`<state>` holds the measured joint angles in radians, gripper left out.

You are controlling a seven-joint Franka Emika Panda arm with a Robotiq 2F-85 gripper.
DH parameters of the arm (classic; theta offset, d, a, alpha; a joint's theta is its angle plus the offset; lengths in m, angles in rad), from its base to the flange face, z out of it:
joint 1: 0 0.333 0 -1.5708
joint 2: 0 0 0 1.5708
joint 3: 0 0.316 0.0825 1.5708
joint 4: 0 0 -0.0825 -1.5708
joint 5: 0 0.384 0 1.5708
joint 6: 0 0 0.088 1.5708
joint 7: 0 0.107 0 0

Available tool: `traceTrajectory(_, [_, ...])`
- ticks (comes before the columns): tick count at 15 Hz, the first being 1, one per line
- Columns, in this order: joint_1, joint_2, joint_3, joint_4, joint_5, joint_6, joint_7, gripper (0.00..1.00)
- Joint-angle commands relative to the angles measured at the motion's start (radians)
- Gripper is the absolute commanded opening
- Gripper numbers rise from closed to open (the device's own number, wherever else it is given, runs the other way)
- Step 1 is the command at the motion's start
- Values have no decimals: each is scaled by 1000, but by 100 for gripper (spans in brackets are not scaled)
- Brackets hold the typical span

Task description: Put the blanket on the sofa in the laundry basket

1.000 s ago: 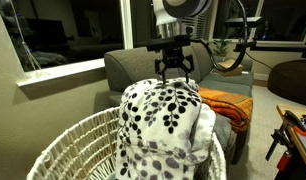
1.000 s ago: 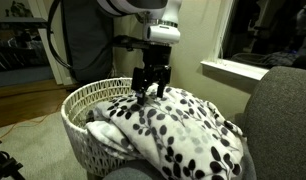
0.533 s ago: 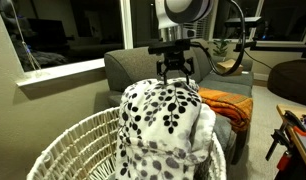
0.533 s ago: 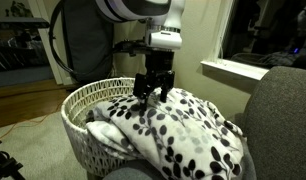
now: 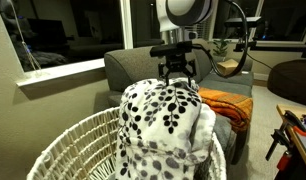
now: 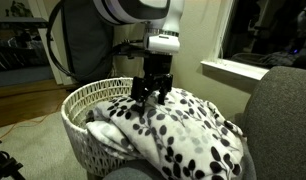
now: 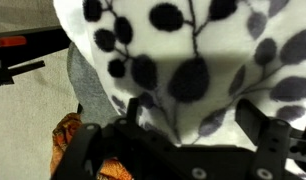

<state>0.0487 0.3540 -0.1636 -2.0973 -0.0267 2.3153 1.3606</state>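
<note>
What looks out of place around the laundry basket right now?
The blanket is only partly in the laundry basket. Much of it is heaped over the rim and spills out toward the sofa. The pincer hangs open just above the heap, not gripping it.

no text, label or number can be read anywhere.

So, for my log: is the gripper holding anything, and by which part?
Nothing is held: the gripper hangs open over the top of the blanket, jaws spread wide.
</note>
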Motion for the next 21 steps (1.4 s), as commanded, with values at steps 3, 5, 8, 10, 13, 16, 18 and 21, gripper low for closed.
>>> traceTrajectory(3, [-7, -11, 6, -34, 7, 27, 23, 54])
traceTrajectory(5, [-7, -11, 6, -35, 7, 26, 23, 41])
traceTrajectory(8, [-5, -17, 6, -37, 4, 22, 22, 20])
traceTrajectory(10, [-2, -23, 7, -36, -2, 15, 22, 8])
traceTrajectory(13, [6, -34, 13, -27, -13, -10, 12, 1])
traceTrajectory(16, [21, -42, 23, -10, -34, -43, 7, 2])
traceTrajectory(18, [33, -43, 41, 6, -47, -71, -15, 3])
traceTrajectory(21, [56, -44, 74, 26, -70, -125, -44, 3])
